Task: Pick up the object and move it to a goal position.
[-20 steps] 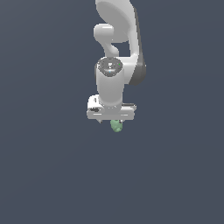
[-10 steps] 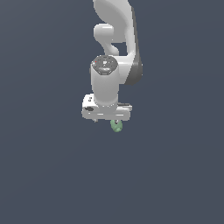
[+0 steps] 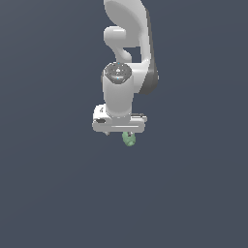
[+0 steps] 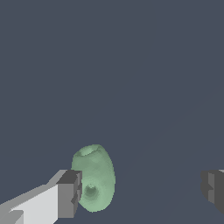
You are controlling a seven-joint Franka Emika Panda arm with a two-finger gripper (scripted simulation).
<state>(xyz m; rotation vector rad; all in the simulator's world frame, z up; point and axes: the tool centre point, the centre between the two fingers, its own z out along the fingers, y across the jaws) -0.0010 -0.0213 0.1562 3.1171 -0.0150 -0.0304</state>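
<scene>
Arm is hanging straight down, wrist vertical, white gripper bar level. Gripper is sitting w/ jaws spread wide, one dark pad at each side, nothing clamped btwn them.

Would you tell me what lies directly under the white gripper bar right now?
Under the gripper, the pale green object pokes out below the bar. In the wrist view it sits beside one fingertip, jaws wide apart. Whether they touch is unclear.
</scene>
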